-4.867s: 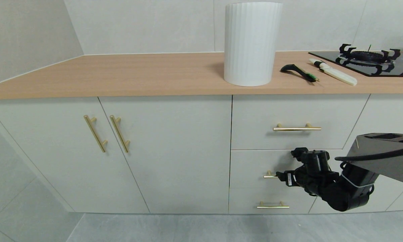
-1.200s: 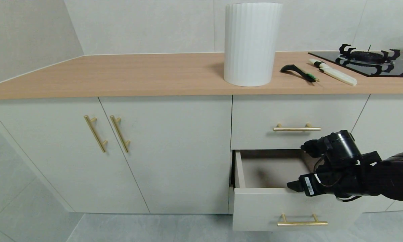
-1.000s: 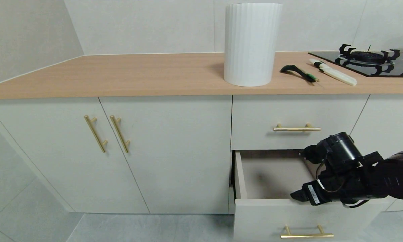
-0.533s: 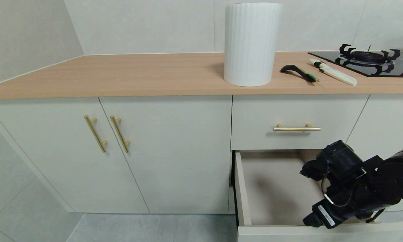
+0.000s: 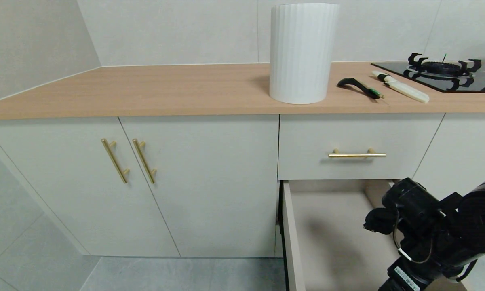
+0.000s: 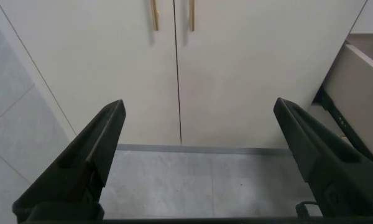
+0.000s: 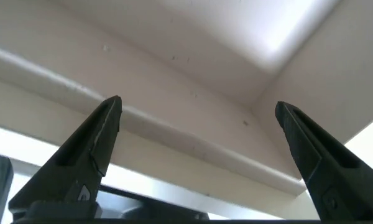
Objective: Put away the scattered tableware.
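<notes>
On the wooden counter lie a black utensil with a green end (image 5: 359, 87) and a white knife (image 5: 402, 89), just right of a tall white ribbed container (image 5: 303, 52). Below them the middle drawer (image 5: 293, 242) stands pulled far out, its beige inside bare. My right arm (image 5: 428, 234) hangs over the drawer's front right part. My right gripper (image 7: 196, 124) is open, its fingers (image 7: 93, 155) spread wide across the drawer's front wall and inner corner. My left gripper (image 6: 199, 124) is open and holds nothing, low before the cabinet doors (image 6: 174, 62).
A black gas hob (image 5: 448, 72) takes up the counter's far right. The top drawer (image 5: 357, 145) is closed, with a gold bar handle. Two closed doors with gold handles (image 5: 129, 161) sit left of the drawers. Grey tiled floor (image 6: 193, 180) lies below.
The middle drawer, closed at first, has slid steadily farther out toward me. My right arm has drawn back with its front; the front panel and handle have left the head view.
</notes>
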